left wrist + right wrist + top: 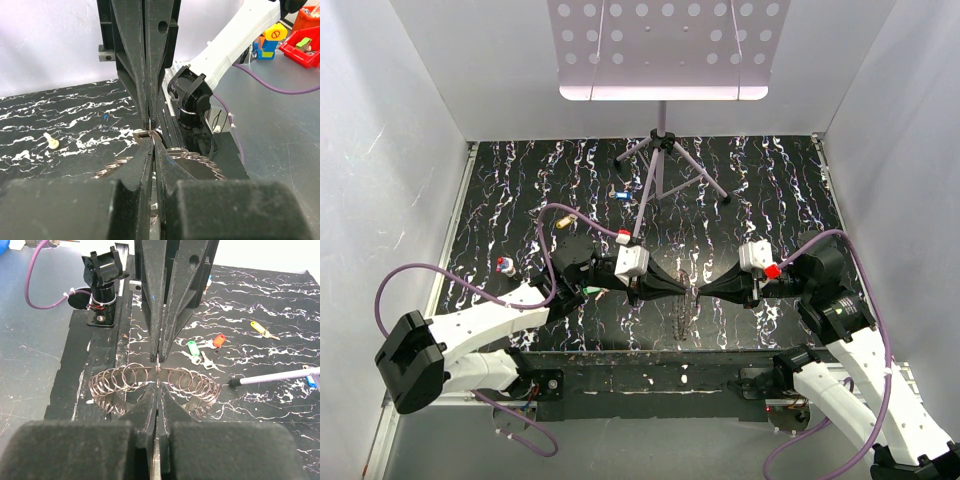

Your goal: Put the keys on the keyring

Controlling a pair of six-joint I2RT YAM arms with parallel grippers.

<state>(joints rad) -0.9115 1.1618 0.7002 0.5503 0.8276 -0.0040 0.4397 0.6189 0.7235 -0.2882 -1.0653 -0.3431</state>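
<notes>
My two grippers meet tip to tip over the near middle of the mat, left gripper (683, 288) and right gripper (704, 291). Both are shut. The keyring (197, 385), a grey ring rimmed with many small wire loops, hangs tilted from where they meet. My left gripper pinches its top rim. My right gripper grips a small flat silver piece with a slot (143, 134), apparently a key's head, pressed against that rim. Loose keys lie on the mat: green-headed (193, 347), orange-headed (218, 340) and yellow-headed (257, 327).
A tripod stand (660, 165) with a perforated white tray (665, 45) stands at the back centre; one leg tip (233, 383) rests on the mat well behind the keyring. More keys lie at the left (504, 265) and the back (622, 194). White walls enclose the mat.
</notes>
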